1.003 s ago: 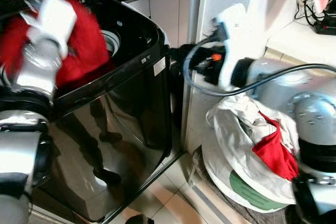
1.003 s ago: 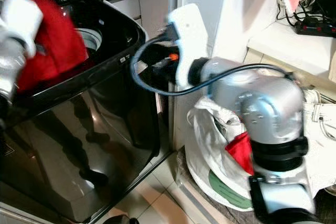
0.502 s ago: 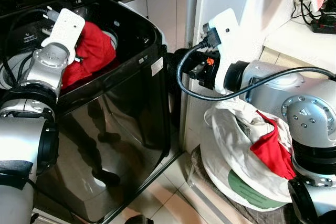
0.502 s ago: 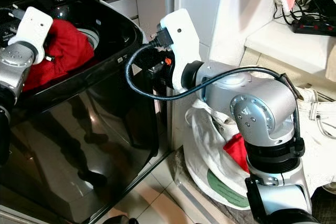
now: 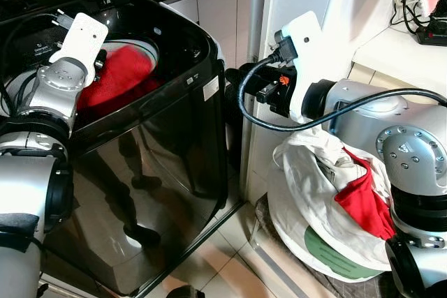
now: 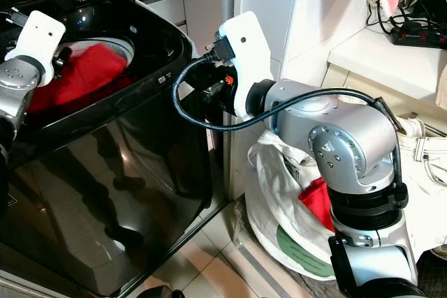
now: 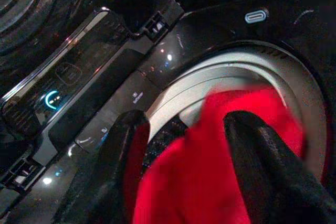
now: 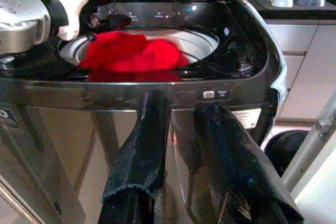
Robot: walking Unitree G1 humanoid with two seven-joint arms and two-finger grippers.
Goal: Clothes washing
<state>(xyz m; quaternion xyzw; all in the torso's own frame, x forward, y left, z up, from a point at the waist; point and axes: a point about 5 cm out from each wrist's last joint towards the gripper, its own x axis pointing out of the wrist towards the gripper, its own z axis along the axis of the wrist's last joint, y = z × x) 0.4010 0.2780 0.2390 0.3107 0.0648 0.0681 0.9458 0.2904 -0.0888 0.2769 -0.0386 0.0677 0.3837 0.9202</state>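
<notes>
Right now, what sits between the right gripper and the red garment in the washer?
In the right wrist view, the washer's glossy black front rim lies between the right gripper and the red garment.

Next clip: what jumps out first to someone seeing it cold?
The red garment heaped in the mouth of the black washer, with the left gripper open just above it. Then the white bag on the floor to the washer's right, more red cloth spilling from it, and the right gripper open before the washer.

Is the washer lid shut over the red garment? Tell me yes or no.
No: the washing machine is open on top, and the red garment lies exposed in its drum opening.
</notes>
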